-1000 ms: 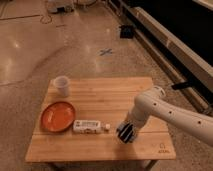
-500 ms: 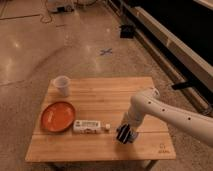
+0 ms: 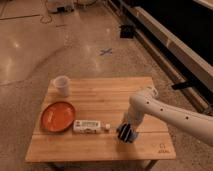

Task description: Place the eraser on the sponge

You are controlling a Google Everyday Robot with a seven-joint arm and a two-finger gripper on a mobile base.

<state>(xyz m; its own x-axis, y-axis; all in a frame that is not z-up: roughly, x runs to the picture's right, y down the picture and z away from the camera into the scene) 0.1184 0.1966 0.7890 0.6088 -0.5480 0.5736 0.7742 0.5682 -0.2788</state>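
There is a long white bottle with a printed label. It lies flat on the wooden table (image 3: 105, 97), just right of the orange plate, with a small white piece (image 3: 107, 128) at its right end. My gripper (image 3: 126, 133) points down at the table's front right, a short gap to the right of the bottle and close to the surface. Its dark lower end hides the spot beneath it. I see no sponge in this view; it may be hidden under the gripper.
An orange plate (image 3: 57, 115) sits at the front left and a white cup (image 3: 61, 85) at the back left. My white arm (image 3: 165, 112) reaches in from the right over the table's right edge. Polished floor surrounds the table.
The arm's bend has drifted slightly left. The gripper stays low at nearly the same spot right of the bottle. The bottle, plate and cup have not moved.
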